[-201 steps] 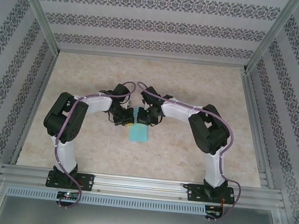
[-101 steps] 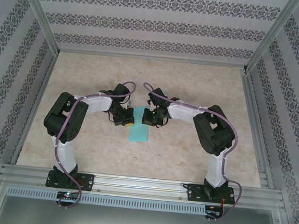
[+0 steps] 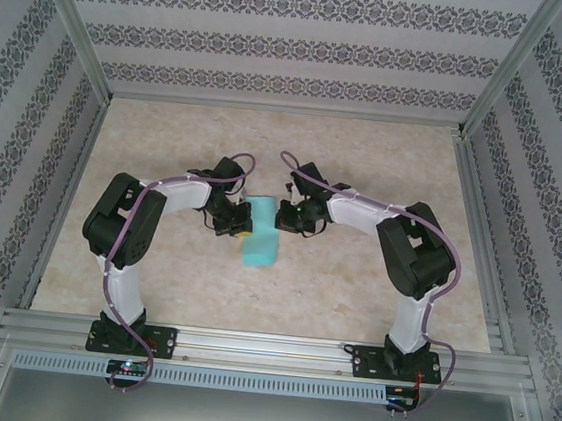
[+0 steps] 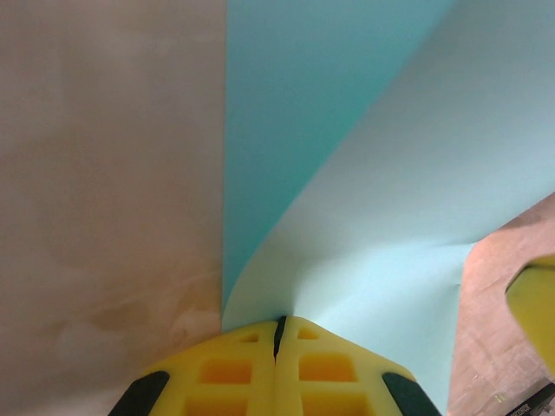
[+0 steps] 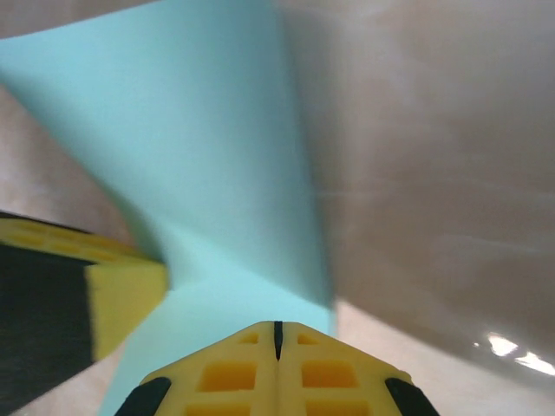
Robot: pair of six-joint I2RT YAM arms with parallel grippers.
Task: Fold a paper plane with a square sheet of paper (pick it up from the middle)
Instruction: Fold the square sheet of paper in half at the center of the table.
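Observation:
The square sheet of paper (image 3: pixel 260 240) is turquoise, folded into a narrow strip, and lies mid-table between my two grippers. My left gripper (image 3: pixel 243 229) is at its left edge. In the left wrist view the yellow fingertips (image 4: pixel 279 322) are shut on the sheet's edge, and the sheet (image 4: pixel 390 173) curls up from them. My right gripper (image 3: pixel 282 217) is at the sheet's right edge. In the right wrist view it (image 5: pixel 277 328) is shut on the sheet (image 5: pixel 199 130), which rises ahead of it. The paper plane is out of view.
The beige marbled table (image 3: pixel 353 289) is fenced by patterned walls on three sides and by an aluminium rail (image 3: pixel 266 350) at the near edge. The other arm's yellow finger (image 4: pixel 533 303) shows at the right of the left wrist view.
My right gripper has moved to the right and a little farther back. The sheet's far end has spread wider between the grippers. The left gripper has stayed put.

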